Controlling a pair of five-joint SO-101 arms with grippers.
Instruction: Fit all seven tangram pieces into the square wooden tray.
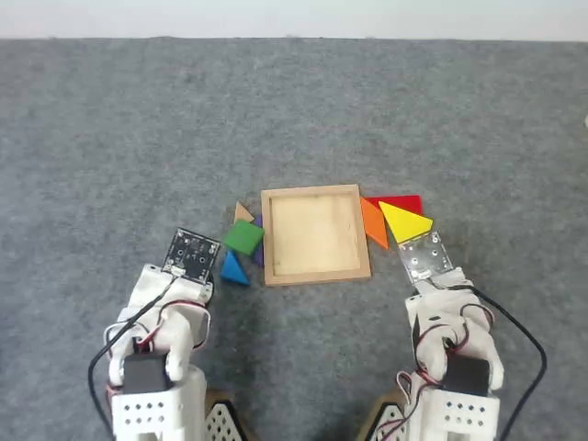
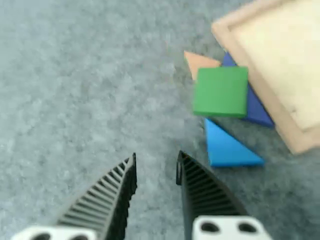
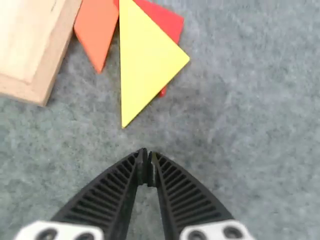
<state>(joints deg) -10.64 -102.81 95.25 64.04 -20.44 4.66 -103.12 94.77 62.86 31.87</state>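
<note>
Risk, right side: the right gripper [image 3: 148,155] has its fingers pressed together, empty, over the grey felt-like mat [image 1: 92,138]. If it came down like that on the flat yellow triangular piece [image 3: 145,65] just ahead, it would probably shove the piece rather than grasp it. The red piece [image 3: 167,22] partly under the yellow one could be dragged along.

Left gripper [image 2: 156,160]: fingers slightly parted, holding nothing.

Risk, left side: the green square piece [image 2: 220,92] lies on the dark blue piece [image 2: 257,107], so a pinch may slide both.

- Light blue triangular piece [image 2: 227,147] lies nearest the left gripper.
- Small tan triangular piece [image 2: 200,62] lies beyond the green square.
- Orange piece [image 3: 97,27] lies just beside the square wooden tray [image 1: 315,273].

The tray holds no piece. All seven lie outside it.
</note>
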